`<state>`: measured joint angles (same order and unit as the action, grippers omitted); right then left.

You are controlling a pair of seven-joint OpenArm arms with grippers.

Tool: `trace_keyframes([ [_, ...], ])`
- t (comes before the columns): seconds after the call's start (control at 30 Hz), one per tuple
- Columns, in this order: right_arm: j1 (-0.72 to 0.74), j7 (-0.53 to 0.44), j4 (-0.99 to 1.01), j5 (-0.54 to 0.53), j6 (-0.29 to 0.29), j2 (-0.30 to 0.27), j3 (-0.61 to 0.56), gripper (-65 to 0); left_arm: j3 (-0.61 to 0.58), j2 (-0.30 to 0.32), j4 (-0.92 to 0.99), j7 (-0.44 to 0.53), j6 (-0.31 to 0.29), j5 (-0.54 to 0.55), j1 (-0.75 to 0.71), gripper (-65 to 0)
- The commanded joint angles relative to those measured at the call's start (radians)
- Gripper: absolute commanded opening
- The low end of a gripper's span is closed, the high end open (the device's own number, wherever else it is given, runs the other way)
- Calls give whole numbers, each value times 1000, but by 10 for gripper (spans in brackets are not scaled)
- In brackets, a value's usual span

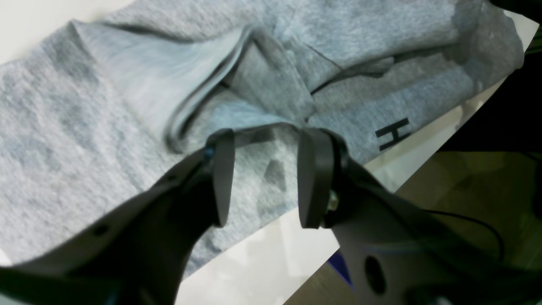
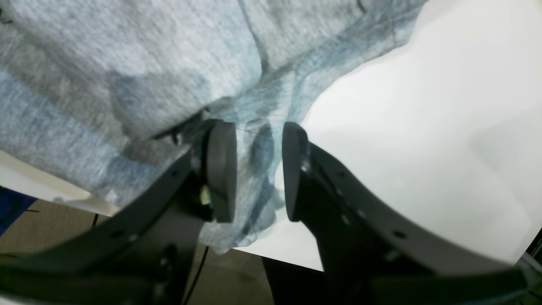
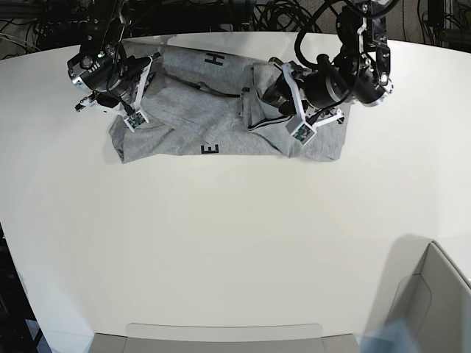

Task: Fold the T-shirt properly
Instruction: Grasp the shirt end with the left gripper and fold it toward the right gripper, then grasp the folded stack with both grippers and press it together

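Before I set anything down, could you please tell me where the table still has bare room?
The widest bare patch of the table runs from the T-shirt to the grey bin. Another lies beyond the shirt's end, on the left arm's side. It is crowded around both tools.

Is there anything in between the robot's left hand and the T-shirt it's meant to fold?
Nothing visible stands in the way: the left hand is parted directly above the T-shirt, with only loose folds of the shirt's own fabric beneath and beside its fingers.
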<state>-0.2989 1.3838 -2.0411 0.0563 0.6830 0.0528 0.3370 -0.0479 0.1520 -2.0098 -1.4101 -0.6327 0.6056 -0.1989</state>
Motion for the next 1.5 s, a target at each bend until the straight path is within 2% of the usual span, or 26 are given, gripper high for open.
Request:
trace_keyframes([
  [0.0,7,-7,-16,-2,15,-5,1,-464,6,-1,-16,14,-3,18,11,-435],
  [0.07,7,-7,-16,-2,15,-5,1,-464,13,1,-16,14,-2,15,13,-477],
  [0.27,7,-7,-16,-2,15,-3,1,-464,142,2,-3,14,0,14,13,-599],
  [0.37,7,-7,-16,-2,15,-3,4,-464,182,5,-3,14,50,12,13,-627],
  [0.47,7,-7,-16,-2,15,-3,4,-464,153,7,-3,14,144,12,13,-627],
  [0.67,7,-7,-16,-2,15,-3,1,-464,76,8,17,15,219,12,42,-627],
  [0.83,5,-7,-16,-2,15,-5,6,-464,79,8,65,59,258,12,49,-629],
  [1.13,4,-7,-16,-2,15,-5,7,-464,82,82,67,94,268,12,16,-629],
  [1.23,5,-7,-16,-2,15,-6,7,-464,73,85,77,140,324,12,8,-629],
  [1.47,7,-7,-16,-2,15,-5,6,-464,-8,79,151,171,333,14,20,-629],
])
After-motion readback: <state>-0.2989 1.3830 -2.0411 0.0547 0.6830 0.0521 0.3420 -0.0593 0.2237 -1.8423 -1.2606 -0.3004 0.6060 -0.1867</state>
